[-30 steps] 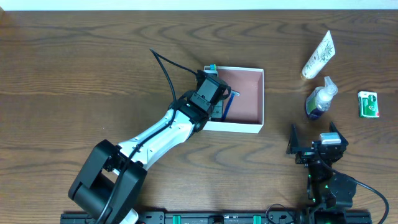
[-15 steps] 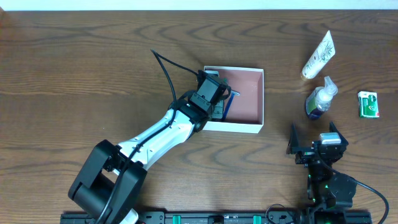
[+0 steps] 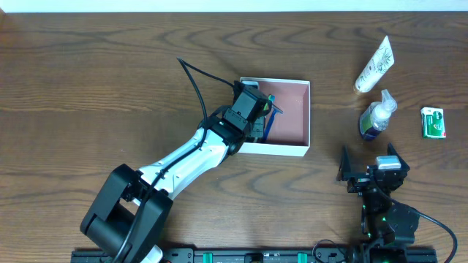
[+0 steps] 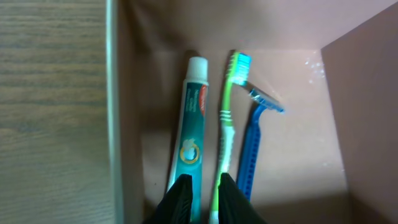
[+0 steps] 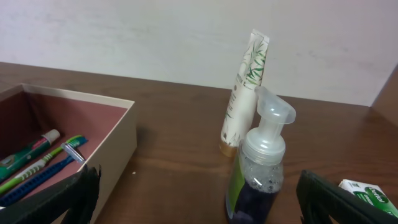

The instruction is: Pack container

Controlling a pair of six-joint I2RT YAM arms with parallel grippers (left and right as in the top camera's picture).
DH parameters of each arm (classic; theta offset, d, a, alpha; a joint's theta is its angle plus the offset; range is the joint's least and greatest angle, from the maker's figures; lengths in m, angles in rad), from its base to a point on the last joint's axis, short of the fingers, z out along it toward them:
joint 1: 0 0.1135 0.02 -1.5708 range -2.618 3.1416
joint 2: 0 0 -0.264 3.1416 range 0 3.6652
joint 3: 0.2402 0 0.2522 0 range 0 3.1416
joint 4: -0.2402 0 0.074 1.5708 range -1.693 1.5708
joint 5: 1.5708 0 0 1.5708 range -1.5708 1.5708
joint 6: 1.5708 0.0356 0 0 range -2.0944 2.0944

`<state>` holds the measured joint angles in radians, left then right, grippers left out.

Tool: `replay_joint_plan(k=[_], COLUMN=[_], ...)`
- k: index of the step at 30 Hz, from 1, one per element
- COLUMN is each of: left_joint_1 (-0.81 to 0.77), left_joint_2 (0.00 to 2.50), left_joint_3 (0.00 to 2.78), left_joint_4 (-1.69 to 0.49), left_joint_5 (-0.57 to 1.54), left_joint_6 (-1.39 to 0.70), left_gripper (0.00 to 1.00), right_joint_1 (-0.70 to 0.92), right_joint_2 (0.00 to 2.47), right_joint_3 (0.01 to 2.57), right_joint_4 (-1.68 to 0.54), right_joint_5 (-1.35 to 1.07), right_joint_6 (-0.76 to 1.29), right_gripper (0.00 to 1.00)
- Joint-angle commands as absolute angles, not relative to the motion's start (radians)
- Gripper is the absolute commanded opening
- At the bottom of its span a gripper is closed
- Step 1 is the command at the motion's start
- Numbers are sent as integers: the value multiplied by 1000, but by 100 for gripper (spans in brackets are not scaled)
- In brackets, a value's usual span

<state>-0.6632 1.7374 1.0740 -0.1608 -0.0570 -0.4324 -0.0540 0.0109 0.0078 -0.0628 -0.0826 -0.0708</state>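
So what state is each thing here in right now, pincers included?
container: open, no lid, partly filled.
toothpaste: capped, lying flat in the container.
toothbrush: lying beside the toothpaste.
razor: lying beside the toothbrush.
lotion tube: outside, standing on its cap.
pump bottle: outside, upright.
green packet: outside, lying flat.
left pincer: slightly open above the toothbrush, empty.
right pincer: open, empty.

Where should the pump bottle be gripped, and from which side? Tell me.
Grip the pump bottle round its body, below the pump head, coming level from the right end effector's side: it stands upright, with the tube close behind.
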Motion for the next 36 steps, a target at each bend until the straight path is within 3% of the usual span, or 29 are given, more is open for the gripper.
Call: replay_joint_plan(k=[1, 6, 9, 23, 25, 28, 33, 34, 36], left_joint_1=[-665, -693, -695, -695, -695, -695, -695, -693, -686], left_joint_2=[1741, 1744, 1750, 1788, 1773, 1734, 1623, 1597, 1538], left_joint_3=[1095, 1095, 1095, 1096, 1098, 1106, 1111, 1111, 1111], left_joint_4=[-115, -91, -88, -36, -33, -37, -63, -73, -105], left_joint_5=[71, 85, 86, 86, 87, 87, 86, 86, 86], left_joint_6=[-396, -393, -374, -325, -325, -325, -307, -302, -273], left_gripper=[16, 15, 6, 7, 15, 17, 34, 39, 59], right_joint_1=[-54, -54, -54, -54, -54, -54, -54, -54, -54], right_joint_2=[7, 7, 7, 7, 7, 7, 7, 7, 7], right_joint_3=[6, 6, 6, 6, 6, 6, 6, 6, 6], right_joint_4=[-64, -64, -64, -64, -64, -64, -64, -64, -64], right_joint_5=[-86, -86, -86, -86, -86, -86, -86, -86, -86], right_joint_6=[-84, -84, -84, -84, -84, -84, -84, -84, -84], right_gripper=[99, 99, 99, 99, 99, 99, 99, 99, 99])
